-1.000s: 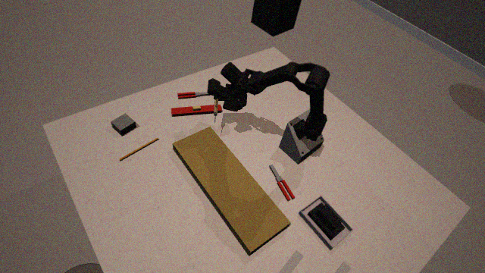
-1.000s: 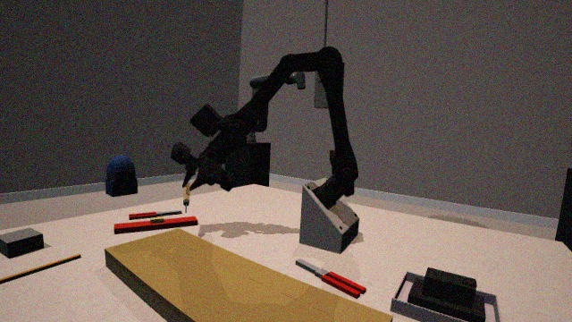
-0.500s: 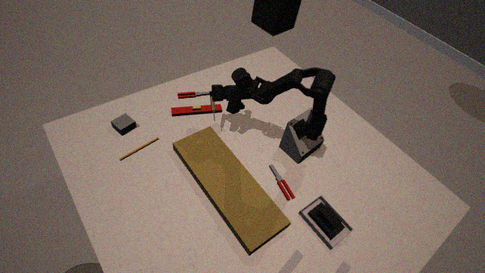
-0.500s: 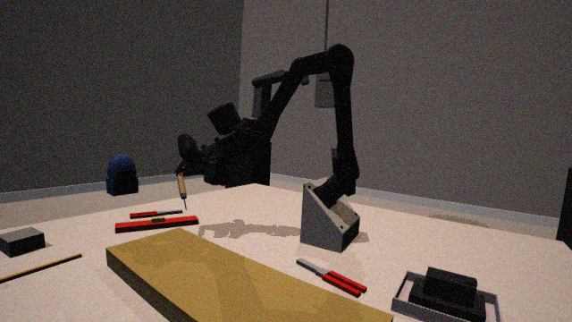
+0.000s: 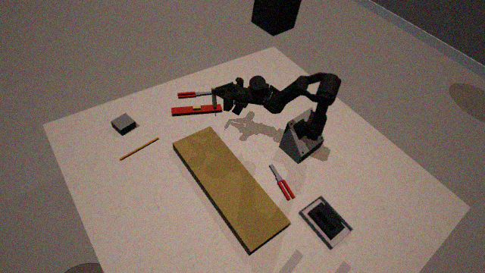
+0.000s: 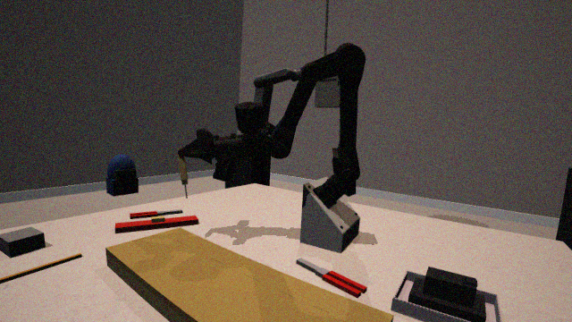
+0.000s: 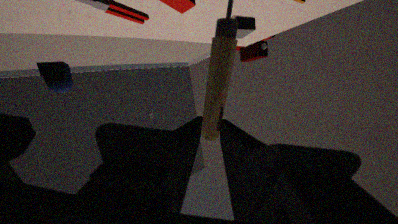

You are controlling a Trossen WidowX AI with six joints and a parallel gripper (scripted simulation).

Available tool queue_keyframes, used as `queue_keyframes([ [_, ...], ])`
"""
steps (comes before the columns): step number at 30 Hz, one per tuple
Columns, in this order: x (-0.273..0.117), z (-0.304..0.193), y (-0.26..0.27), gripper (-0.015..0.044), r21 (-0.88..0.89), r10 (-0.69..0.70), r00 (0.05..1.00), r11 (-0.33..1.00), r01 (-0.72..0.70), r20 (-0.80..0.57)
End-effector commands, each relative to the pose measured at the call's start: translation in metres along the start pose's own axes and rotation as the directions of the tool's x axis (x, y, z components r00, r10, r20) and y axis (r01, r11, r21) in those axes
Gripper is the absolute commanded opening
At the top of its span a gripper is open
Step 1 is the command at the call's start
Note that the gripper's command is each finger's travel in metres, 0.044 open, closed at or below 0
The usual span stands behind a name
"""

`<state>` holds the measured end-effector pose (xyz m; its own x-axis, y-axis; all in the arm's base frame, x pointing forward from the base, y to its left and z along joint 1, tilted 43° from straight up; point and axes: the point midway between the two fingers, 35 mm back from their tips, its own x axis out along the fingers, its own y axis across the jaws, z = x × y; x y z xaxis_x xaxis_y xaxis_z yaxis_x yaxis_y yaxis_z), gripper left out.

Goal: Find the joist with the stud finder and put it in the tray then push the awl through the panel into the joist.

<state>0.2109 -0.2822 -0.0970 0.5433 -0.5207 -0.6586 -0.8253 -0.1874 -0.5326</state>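
Arm: blk, rounded jts | base: gry wedge, dk screws

Two red-handled metal pliers lie on the desk: one near the fingers, one farther off. There is one slim awl with a tan handle, between the fingers. Lower than the fingers are one red bar-shaped level, one grey-black block, one thin orange stick, one flat yellow-brown panel, and one grey rectangular tray bearing one black stud finder.
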Motion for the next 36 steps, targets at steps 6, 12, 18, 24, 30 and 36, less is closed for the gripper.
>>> queue_keyframes([
  [6, -0.006, -0.002, -0.013, 0.0000, -0.050, -0.031, 0.999, 0.998, 0.029, -0.031],
  [12, -0.003, 0.007, -0.038, 0.0000, -0.046, -0.031, 1.000, 0.998, 0.030, -0.007],
  [18, -0.004, 0.018, -0.058, 0.0000, -0.033, -0.001, 1.000, 0.999, 0.001, 0.016],
  [24, -0.008, 0.028, -0.081, 0.0000, -0.032, 0.018, 1.000, 0.999, -0.017, 0.025],
  [30, -0.016, 0.036, -0.112, 0.0000, -0.043, 0.013, 1.000, 0.999, -0.012, 0.015],
  [36, -0.026, 0.049, -0.137, 0.0000, -0.032, 0.014, 1.000, 0.999, -0.014, 0.015],
])
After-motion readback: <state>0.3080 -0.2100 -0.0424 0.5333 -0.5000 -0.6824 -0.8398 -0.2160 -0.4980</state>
